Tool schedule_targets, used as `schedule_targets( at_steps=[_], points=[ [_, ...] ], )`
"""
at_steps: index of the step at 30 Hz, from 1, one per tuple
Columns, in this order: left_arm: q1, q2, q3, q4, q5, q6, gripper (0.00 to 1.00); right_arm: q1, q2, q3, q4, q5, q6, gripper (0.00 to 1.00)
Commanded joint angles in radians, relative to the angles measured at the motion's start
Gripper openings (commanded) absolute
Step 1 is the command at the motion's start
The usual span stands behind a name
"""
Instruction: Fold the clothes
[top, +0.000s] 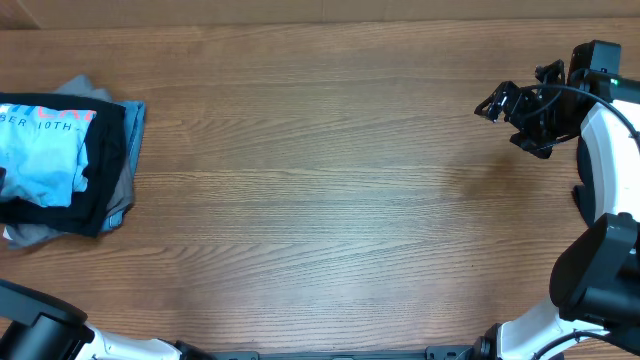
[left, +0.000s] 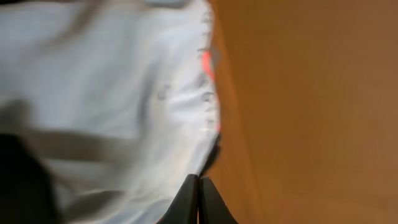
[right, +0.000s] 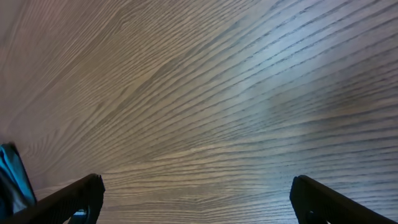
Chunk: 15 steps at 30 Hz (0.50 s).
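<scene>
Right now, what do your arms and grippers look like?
My right arm is white with black joints, a black cable and a tiny green light. My left arm is black and white too. The left gripper and right gripper are black.

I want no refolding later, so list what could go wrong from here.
The shut left gripper sits close to the edge of the light-blue shirt; pulling away could snag it and undo the fold.
The pile is uneven, with the grey shirt sticking out; a nudge might spill it.
The open right gripper hangs over the table, too far to steady anything.
</scene>
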Motion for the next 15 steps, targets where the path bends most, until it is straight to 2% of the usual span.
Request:
schedule_targets(
  at_steps=[1, 7, 11, 15],
  points=[
    [-0.019, 0.028, -0.003, -0.005, -0.185, 0.113, 0.04, -0.001, 0.002, -0.005, 0.006, 0.006, -0.003, 1.00],
    [-0.028, 0.155, -0.031, 0.008, -0.280, 0.119, 0.04, -0.001, 0.002, -0.005, 0.006, 0.006, -0.003, 1.00],
    [-0.029, 0.256, -0.031, 0.008, -0.251, 0.150, 0.04, -0.001, 0.002, -0.005, 0.006, 0.006, -0.003, 1.00],
    [-0.019, 0.257, -0.024, 0.000, -0.129, 0.145, 0.04, -0.001, 0.002, -0.005, 0.006, 0.006, -0.003, 1.00]
  ],
)
